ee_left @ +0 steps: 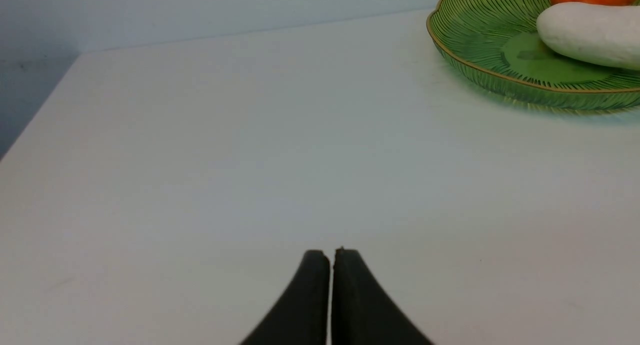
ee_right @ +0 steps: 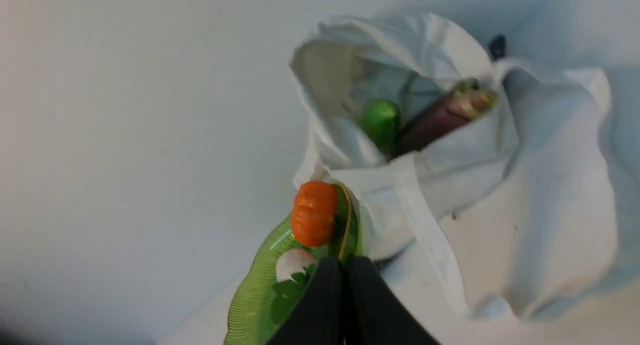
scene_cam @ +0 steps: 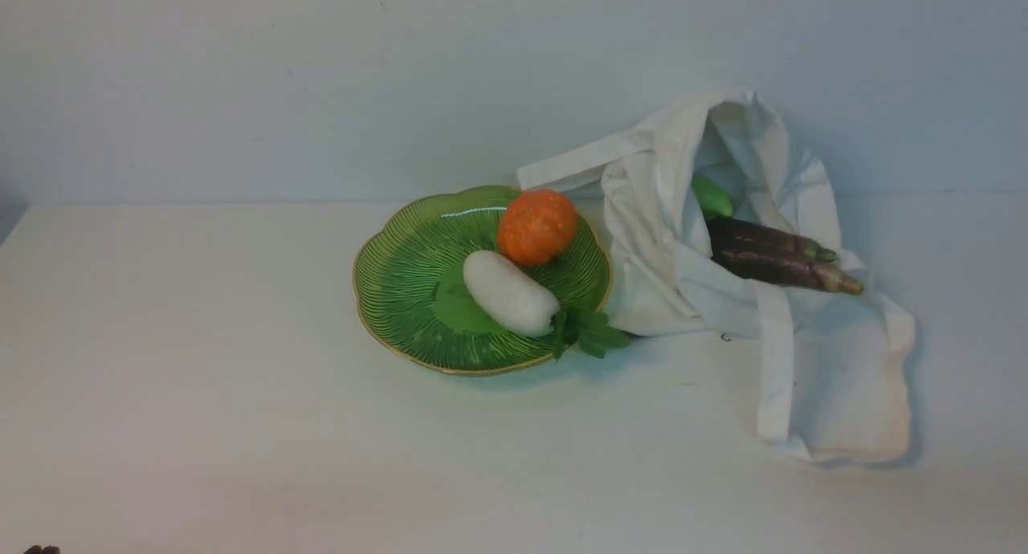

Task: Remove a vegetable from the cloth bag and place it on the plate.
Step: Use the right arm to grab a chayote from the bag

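Plate on desk, radish and pumpkin on plate, bag right of plate, left tool and right tool closed.

The plate is sitting on the table, left of the cloth bag. On it, the pumpkin is resting behind the radish, whose leaves are hanging over the plate's right front rim. The vegetable is lying inside the bag, behind two eggplants that are poking out of its mouth toward the right. One strap is stretching left behind the pumpkin; another is trailing forward.
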Tool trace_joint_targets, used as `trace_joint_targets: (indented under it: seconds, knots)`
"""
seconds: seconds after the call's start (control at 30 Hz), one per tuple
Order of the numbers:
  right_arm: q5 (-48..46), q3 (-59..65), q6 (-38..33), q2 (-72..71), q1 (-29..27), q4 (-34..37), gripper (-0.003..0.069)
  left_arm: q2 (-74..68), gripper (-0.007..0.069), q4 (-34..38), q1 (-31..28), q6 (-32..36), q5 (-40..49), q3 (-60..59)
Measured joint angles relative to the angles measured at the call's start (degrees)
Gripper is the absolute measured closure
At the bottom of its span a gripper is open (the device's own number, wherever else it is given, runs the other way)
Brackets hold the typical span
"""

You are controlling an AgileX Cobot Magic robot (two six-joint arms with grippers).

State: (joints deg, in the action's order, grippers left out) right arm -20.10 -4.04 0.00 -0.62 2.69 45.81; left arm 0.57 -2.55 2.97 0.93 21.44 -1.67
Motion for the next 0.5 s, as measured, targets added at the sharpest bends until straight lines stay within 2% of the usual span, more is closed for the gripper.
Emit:
trace_joint_targets:
  seconds: [0.07,0.2,0.3,0.5]
  knots:
    - [0.06,-6.8,-7.95,0.62,0.0,-2.18,0.0673,0.0,0.0629,0.0,0.0,0.0,0.0,0.0]
    - [-0.2,-16.69,-16.34,7.51,0.0,-7.58,0.0673,0.0,0.0629,0.0,0.0,0.0,0.0,0.0]
    - [-2.6,-21.03,-18.32,14.1,0.0,-11.17,0.0673,0.0,0.0629,0.0,0.0,0.0,0.0,0.0]
    - [-14.76,-33.03,-19.01,40.59,0.0,-16.09,0.0673,0.0,0.0629,0.0,0.0,0.0,0.0,0.0]
